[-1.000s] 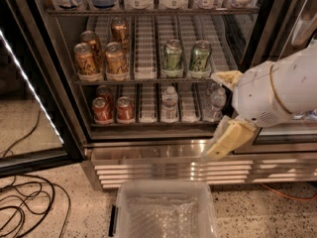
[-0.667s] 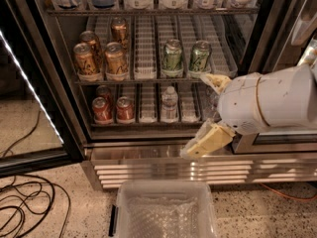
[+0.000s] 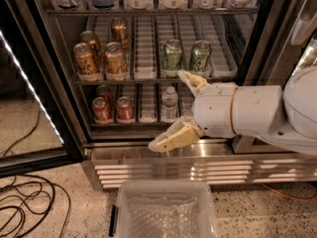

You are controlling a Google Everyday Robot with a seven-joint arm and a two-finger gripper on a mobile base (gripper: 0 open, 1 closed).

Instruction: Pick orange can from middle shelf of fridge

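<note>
Since a second ago the white arm [image 3: 257, 110] has swung leftward across the front of the fridge [image 3: 198, 165], carrying the hand [image 3: 167, 110] from the right-hand edge to a spot in front of the lower racks. The fridge fills most of the view, its left door [image 3: 29, 161] standing open and its louvred steel base running along the bottom. Below it, on the speckled floor [image 3: 74, 202], sits a clear plastic bin [image 3: 163, 184], with dark cables [image 3: 25, 207] looped at the far left. The middle shelf [image 3: 144, 53] has white ribbed lanes, with orange cans in the left lanes and two green cans [image 3: 172, 56] to the right. The orange can [image 3: 115, 59] at the front of its lane stands upright, just beside another orange one on its left, well apart from the hand. The rack beneath holds red cans [image 3: 124, 109] and a water bottle [image 3: 169, 100]. The hand is spread wide with nothing between its fingers [image 3: 176, 137]; the upper one points up towards the green cans, the lower one hangs in front of the steel base
</note>
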